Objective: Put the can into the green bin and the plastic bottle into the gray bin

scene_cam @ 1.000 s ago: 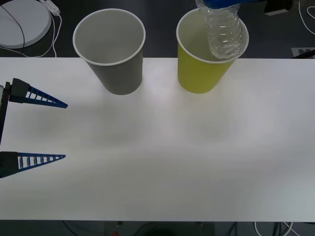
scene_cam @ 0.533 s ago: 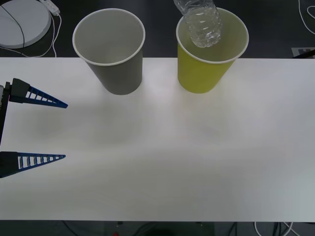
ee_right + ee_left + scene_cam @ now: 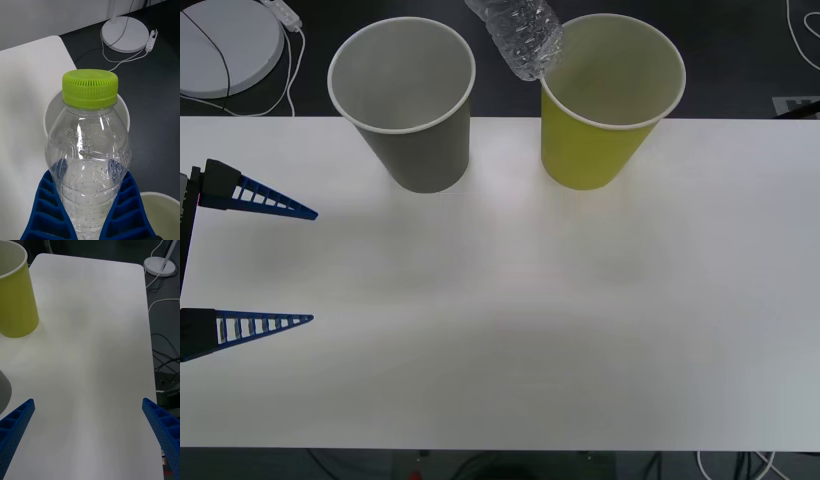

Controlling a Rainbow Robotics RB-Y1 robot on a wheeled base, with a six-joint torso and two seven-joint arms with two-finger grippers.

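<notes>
Bottle (image 3: 515, 35) hung in the air at the far edge of the table (image 3: 510, 320), its clear crinkled body between the gray bin (image 3: 405, 105) and the green bin (image 3: 610, 100), base just overlapping the green bin's white rim. From the front only that lower part showed, tilted, touching neither bin as far as could be told.

The right wrist camera gave the rest — the right gripper (image 3: 90, 210) was clamped on the bottle (image 3: 88, 165), one blue ribbed finger (image 3: 48, 210) pressed on each side of the body, and the ridged yellow-green cap (image 3: 90, 88) pointed away from the wrist. Beyond the cap sat the gray bin's (image 3: 50, 112) white rim; the green bin's (image 3: 161, 210) pale inside peeked in beside a finger. A white round base (image 3: 125, 33) with a cable lay on the dark floor.

The left gripper (image 3: 310, 265) waited raised over the table's left side, its two blue lattice fingers (image 3: 260, 195) spread wide apart with nothing between them. Its wrist camera looked along the smooth white tabletop (image 3: 93, 352) and caught the green bin's (image 3: 17, 303) tapered, paper-cup wall standing upright, plus a sliver of the gray bin (image 3: 4, 390) at the edge.

Both bins were tapered cups with white rolled rims and pale insides — matte walls, against the glossy bottle.
</notes>
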